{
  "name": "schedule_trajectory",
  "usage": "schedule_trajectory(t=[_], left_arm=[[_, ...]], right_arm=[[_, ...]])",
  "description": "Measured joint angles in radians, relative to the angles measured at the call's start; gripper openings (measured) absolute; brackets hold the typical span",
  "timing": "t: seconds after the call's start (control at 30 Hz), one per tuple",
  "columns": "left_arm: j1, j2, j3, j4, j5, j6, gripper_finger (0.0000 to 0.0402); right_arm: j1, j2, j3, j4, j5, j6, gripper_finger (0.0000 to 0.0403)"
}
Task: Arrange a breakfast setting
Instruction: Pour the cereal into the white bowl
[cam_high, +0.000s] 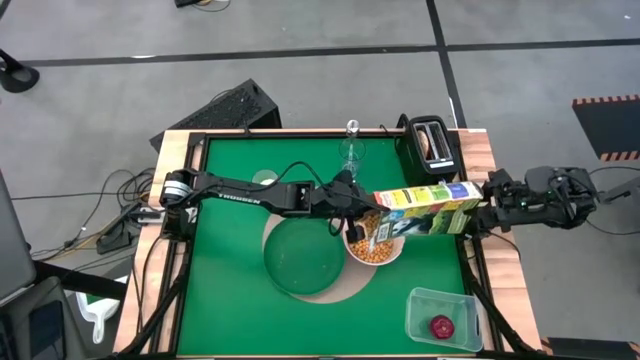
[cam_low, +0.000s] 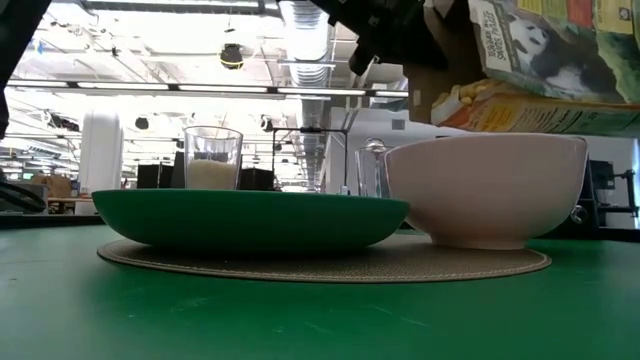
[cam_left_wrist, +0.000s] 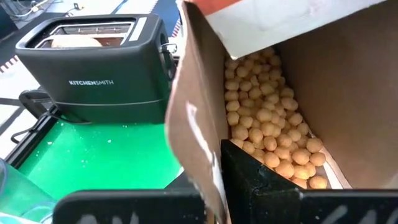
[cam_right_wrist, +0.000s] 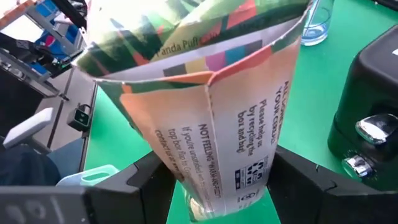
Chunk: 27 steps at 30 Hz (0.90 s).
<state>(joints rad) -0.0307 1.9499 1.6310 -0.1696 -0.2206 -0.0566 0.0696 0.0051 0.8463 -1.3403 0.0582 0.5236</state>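
A green-and-yellow cereal box (cam_high: 428, 205) hangs nearly level above the white bowl (cam_high: 375, 248), which holds cereal puffs. My left gripper (cam_high: 348, 200) is shut on the box's open end. My right gripper (cam_high: 478, 212) holds its closed end. The bowl and the dark green plate (cam_high: 305, 258) rest on the round tan mat (cam_low: 320, 262). The small milk glass (cam_high: 265, 178) and the clear stemmed glass (cam_high: 352, 150) stand on the table behind them. Round toast (cam_left_wrist: 68, 41) sits in the black toaster (cam_high: 432, 140). The red fruit (cam_high: 441, 325) lies in a clear tub. I cannot make out the spoon. My left gripper has one finger (cam_left_wrist: 261, 180) inside the box's open mouth, against the brown side wall (cam_left_wrist: 199, 149). The other finger is outside the box. It comes level from the table's left. Puffs lie in the box beside the finger. My right gripper pinches the box's closed bottom end (cam_right_wrist: 217, 180) between its two fingers (cam_right_wrist: 143, 180), one on each broad face. The fingers come level from the table's right, along the box. The box is lifted clear, with its open end over the bowl.
The clear tub (cam_high: 445, 318) stands at the near right corner. The toaster stands at the far right, close behind the box. Bare green surface lies at the near left (cam_high: 230, 290). A raised wooden rim (cam_high: 175, 180) edges the table.
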Motion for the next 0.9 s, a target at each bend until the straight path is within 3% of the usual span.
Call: schedule_trajectory(t=[0.57, 0.9], left_arm=[[0.0, 0.0, 0.0, -0.008, 0.0, 0.005, 0.0], [0.0, 0.0, 0.0, -0.006, 0.0, 0.005, 0.0]], right_arm=[[0.0, 0.0, 0.133, -0.104, 0.051, 0.003, 0.025], [0.0, 0.0, 0.134, -0.107, 0.057, 0.003, 0.025]])
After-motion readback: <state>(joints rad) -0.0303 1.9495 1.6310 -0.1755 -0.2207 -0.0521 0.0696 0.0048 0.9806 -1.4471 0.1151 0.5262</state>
